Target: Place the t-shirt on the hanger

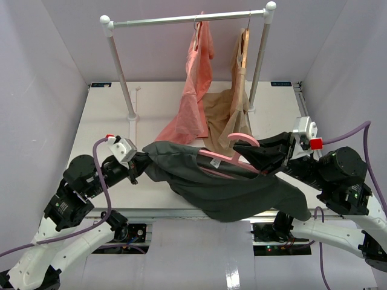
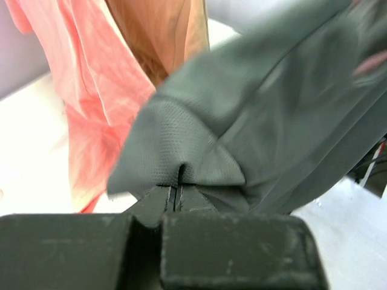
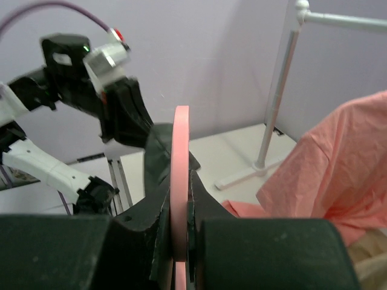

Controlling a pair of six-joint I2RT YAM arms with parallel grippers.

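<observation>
The only thing here that holds other things is a white metal clothes rail (image 1: 187, 19) on two posts at the far side of the white table (image 1: 115, 121). Two garments hang from it side by side: a salmon-pink garment (image 1: 196, 96) on the left, its hanger mostly hidden, and a tan garment (image 1: 233, 115) on a light wooden hanger (image 1: 244, 51).

The dark charcoal-grey t-shirt (image 1: 242, 193) is stretched between the two arms over the near part of the table, and its lower folds sag past the table's near edge. The slim pink plastic hanger (image 1: 227, 160) lies partly inside it: one sloping arm shows along an opening in the fabric and the hook stands clear above.

The left gripper (image 2: 175, 193) is clamped tight on a bunched corner of the t-shirt (image 2: 272, 109). The right gripper (image 3: 180, 199) is pinched on the pink hanger (image 3: 180, 145), which stands edge-on between its jaws.

The count is three garments, two hangers plainly seen, one rail, two grippers.
</observation>
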